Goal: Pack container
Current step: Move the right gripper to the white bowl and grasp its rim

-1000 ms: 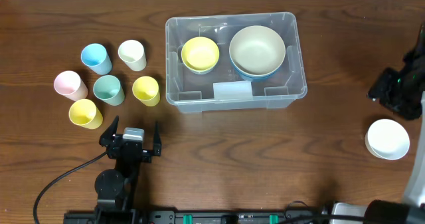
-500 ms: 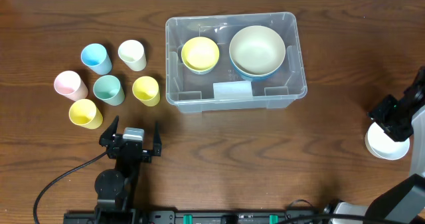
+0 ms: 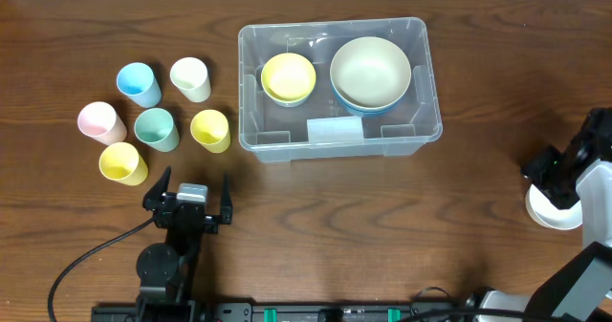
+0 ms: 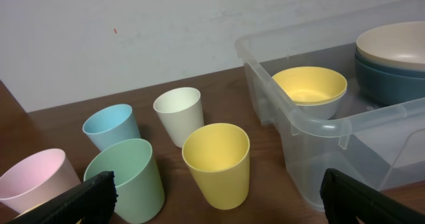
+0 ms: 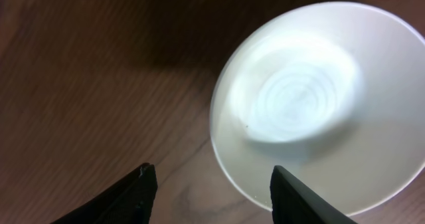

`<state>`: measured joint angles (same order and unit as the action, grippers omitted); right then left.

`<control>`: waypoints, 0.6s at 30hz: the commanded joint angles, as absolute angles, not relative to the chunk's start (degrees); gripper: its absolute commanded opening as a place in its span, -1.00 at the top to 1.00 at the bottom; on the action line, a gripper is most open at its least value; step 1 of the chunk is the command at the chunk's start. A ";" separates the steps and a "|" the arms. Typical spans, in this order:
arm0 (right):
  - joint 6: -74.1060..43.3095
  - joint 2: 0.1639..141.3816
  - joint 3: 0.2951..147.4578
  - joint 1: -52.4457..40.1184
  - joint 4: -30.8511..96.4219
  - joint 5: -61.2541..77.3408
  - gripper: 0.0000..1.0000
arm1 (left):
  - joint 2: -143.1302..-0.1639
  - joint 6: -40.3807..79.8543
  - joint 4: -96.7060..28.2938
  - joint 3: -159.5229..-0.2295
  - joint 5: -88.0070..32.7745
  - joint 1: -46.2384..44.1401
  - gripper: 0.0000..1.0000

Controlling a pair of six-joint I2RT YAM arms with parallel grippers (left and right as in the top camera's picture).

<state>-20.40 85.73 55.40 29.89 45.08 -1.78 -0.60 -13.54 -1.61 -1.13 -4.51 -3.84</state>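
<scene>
Since a second ago the right gripper [image 3: 546,176] has swung down along the desk's right edge and now hangs over the shallow round white bowl [image 3: 559,209] sitting by that edge, toward the near right corner. In the right wrist view its jaws stand spread, with the bowl's left rim roughly between the fingertips [image 5: 143,187]. I cannot tell whether either touches the rim, and nothing is pinched yet. The move reads as the lead-in to a rim grasp, so the white bowl looks to be the next item to pack. The large clear plastic rectangular container [image 3: 287,148] has not shifted. It sits at the middle of the desk's far edge, well apart from the white bowl, and already holds a small yellow bowl [image 3: 288,76] and a wide beige bowl [image 3: 371,71] nested on a darker one. The left gripper [image 3: 188,200] stays by the near edge, jaws spread wide and empty, beside six pastel plastic cups [image 3: 156,128] not yet packed.
</scene>
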 commanded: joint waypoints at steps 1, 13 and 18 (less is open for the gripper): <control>-20.80 84.66 53.17 30.48 43.35 -4.73 -0.14 | -0.34 -13.69 -3.64 -0.23 -5.37 -3.55 -0.96; -22.06 84.66 45.69 30.48 33.58 -4.54 0.17 | -0.34 -13.69 -3.64 -0.23 -5.37 -3.55 -0.96; -22.74 84.77 45.06 30.48 32.47 -4.51 0.53 | -0.34 -13.69 -3.64 -0.23 -5.37 -3.55 -0.96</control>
